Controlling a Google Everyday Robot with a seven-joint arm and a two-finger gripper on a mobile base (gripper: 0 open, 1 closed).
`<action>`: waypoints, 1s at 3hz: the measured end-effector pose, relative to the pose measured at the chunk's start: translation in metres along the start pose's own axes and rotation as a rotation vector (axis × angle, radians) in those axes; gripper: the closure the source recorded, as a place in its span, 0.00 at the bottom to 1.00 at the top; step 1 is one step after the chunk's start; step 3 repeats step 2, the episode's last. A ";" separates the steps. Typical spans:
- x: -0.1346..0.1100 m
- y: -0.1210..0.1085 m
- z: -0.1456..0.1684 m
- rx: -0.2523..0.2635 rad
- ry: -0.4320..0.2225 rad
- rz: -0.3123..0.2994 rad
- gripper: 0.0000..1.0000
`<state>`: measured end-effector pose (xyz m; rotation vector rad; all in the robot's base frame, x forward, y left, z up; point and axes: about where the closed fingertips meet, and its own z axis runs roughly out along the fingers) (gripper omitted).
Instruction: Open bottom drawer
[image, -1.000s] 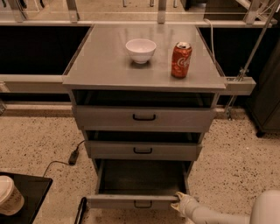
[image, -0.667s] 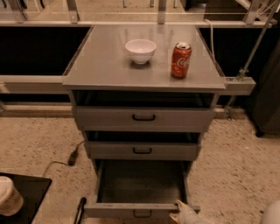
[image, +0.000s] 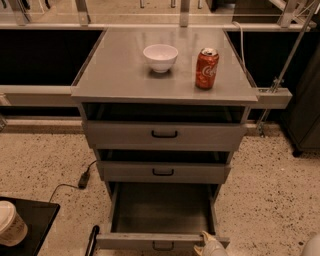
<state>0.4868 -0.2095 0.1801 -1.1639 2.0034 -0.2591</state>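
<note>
Speckled terrazzo floor, beige with dark flecks, fills the lower view; metal rails and dark bays run behind. I see a grey metal cabinet at centre with a flat, matte, slightly reflective top.

On that top:
- A white round bowl, smooth and glossy, sits left of centre.
- A red soda can stands upright just right of the bowl, apart from it, silver lid up.

Three grey drawers with flat fronts, each with a small black loop handle:
- Top drawer is the widest and stands slightly out.
- Middle drawer is narrower and also slightly out.
- Bottom drawer is lowest and pulled far out, so I see its dark, bare rectangular inside; its front lies along the bottom edge of the view.

Gripper, white and rounded, is at the bottom edge, touching the right end of the bottom drawer's front, right of its handle. I cannot tell whether it is clamped on anything or loose.

Other things on the floor side:
- A black cable with a plug block lies left of the cabinet.
- A black flat tray sits at lower left, with a white lidded paper cup on it.
</note>
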 end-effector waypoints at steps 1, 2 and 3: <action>0.000 0.000 -0.001 0.006 0.001 0.000 0.81; 0.000 0.000 -0.001 0.006 0.001 0.000 0.58; 0.000 0.000 -0.001 0.006 0.001 0.000 0.58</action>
